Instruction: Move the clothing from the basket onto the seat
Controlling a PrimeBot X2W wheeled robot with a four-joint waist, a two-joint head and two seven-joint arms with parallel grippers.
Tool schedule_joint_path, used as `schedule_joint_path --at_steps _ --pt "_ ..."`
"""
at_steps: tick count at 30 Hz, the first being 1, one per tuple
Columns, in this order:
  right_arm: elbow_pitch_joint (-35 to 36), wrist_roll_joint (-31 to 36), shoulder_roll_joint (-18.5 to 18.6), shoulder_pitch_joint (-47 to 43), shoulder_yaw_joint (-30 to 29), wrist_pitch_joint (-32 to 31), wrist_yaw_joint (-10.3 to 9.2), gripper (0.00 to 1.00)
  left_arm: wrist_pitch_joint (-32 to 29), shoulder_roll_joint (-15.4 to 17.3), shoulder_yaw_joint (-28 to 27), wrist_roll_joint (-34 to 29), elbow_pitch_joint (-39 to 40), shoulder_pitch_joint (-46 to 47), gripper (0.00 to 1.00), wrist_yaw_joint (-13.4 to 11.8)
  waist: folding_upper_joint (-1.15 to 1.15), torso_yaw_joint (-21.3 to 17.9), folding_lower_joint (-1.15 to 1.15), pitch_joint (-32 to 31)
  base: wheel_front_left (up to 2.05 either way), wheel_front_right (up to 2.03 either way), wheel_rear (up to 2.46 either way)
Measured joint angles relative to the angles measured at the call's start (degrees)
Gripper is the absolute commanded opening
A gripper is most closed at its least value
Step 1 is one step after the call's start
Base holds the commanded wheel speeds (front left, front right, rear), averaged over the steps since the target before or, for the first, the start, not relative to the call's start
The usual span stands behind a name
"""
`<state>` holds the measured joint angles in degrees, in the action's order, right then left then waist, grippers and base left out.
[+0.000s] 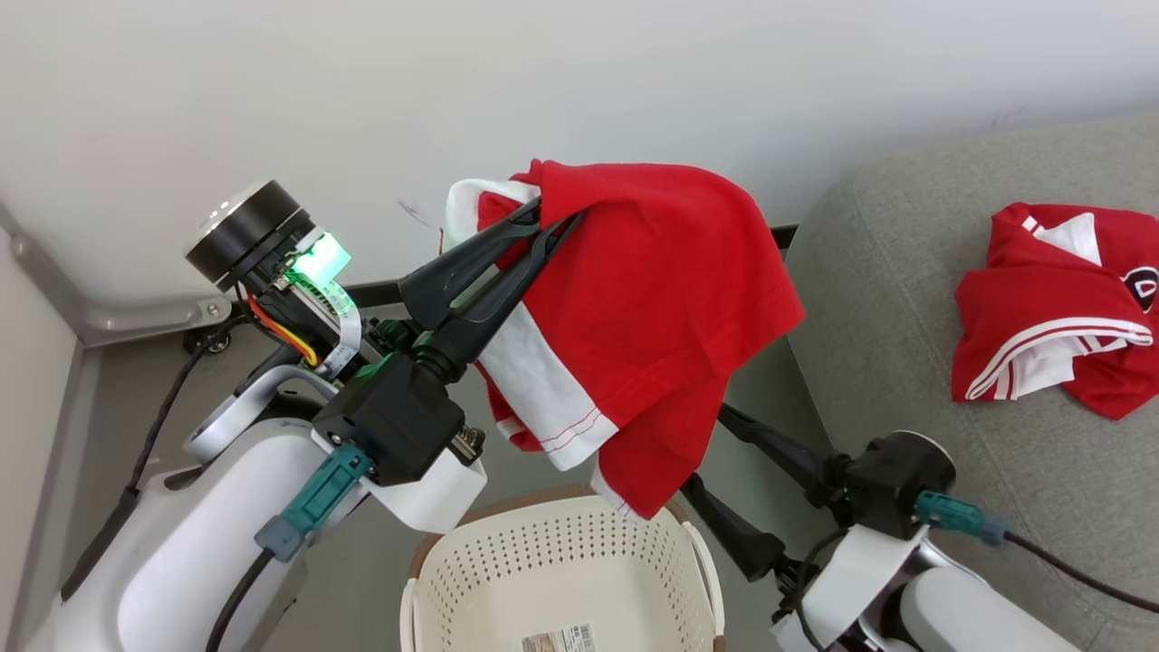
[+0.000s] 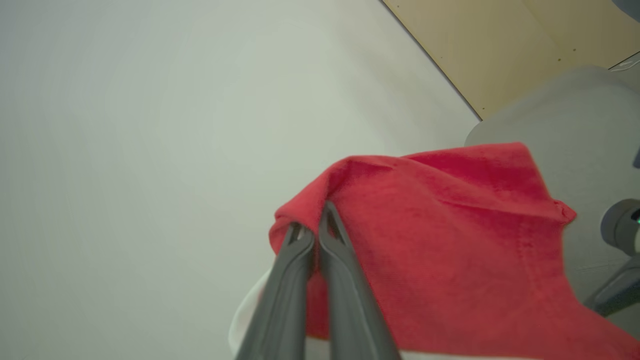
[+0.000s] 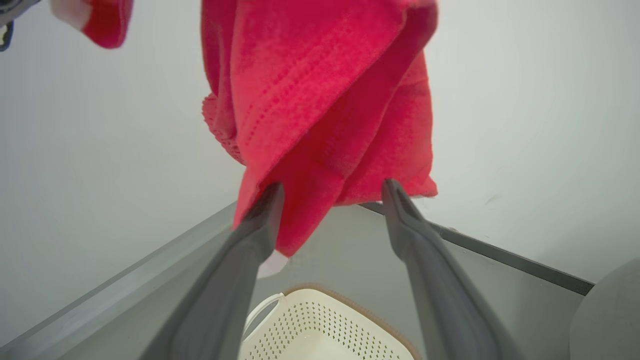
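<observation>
A red garment with white trim (image 1: 652, 299) hangs in the air above the cream perforated basket (image 1: 543, 543), with my left gripper (image 1: 548, 226) shut on its top edge. The left wrist view shows those fingertips (image 2: 327, 220) pinched into the red cloth (image 2: 450, 225). My right gripper (image 1: 706, 453) stands open just below and right of it, and the cloth's lower end hides its fingertips. In the right wrist view the hanging cloth (image 3: 320, 100) dips between the spread fingers (image 3: 270, 205) above the basket (image 3: 325, 325). A second red garment (image 1: 1050, 308) lies crumpled on the grey seat (image 1: 905, 362).
A white wall stands close behind, with a dark baseboard (image 1: 380, 292) and a metal frame (image 1: 136, 317) at the left. Grey floor surrounds the basket, which holds a paper label (image 1: 560, 638) at its bottom. The seat's rounded edge (image 3: 610, 310) is right of the basket.
</observation>
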<state>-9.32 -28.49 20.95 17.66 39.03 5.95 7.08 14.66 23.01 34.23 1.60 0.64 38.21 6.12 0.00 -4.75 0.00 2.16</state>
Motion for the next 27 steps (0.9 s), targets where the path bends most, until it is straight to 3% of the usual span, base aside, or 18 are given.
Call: schedule_joint_path --at_steps 10,27 --pt "4.7 -4.1 5.2 0.0 2.1 -2.0 0.00 1.00 0.0 1.0 0.0 1.8 -1.2 0.0 0.00 0.4 0.00 -0.9 0.00 -1.7 0.00 0.00 0.00" --pt "9.8 -8.3 10.6 1.4 4.7 -3.8 0.01 1.00 0.0 1.4 0.5 3.3 -1.6 0.9 0.00 0.7 0.00 -1.9 0.00 -1.8 0.00 0.00 0.00"
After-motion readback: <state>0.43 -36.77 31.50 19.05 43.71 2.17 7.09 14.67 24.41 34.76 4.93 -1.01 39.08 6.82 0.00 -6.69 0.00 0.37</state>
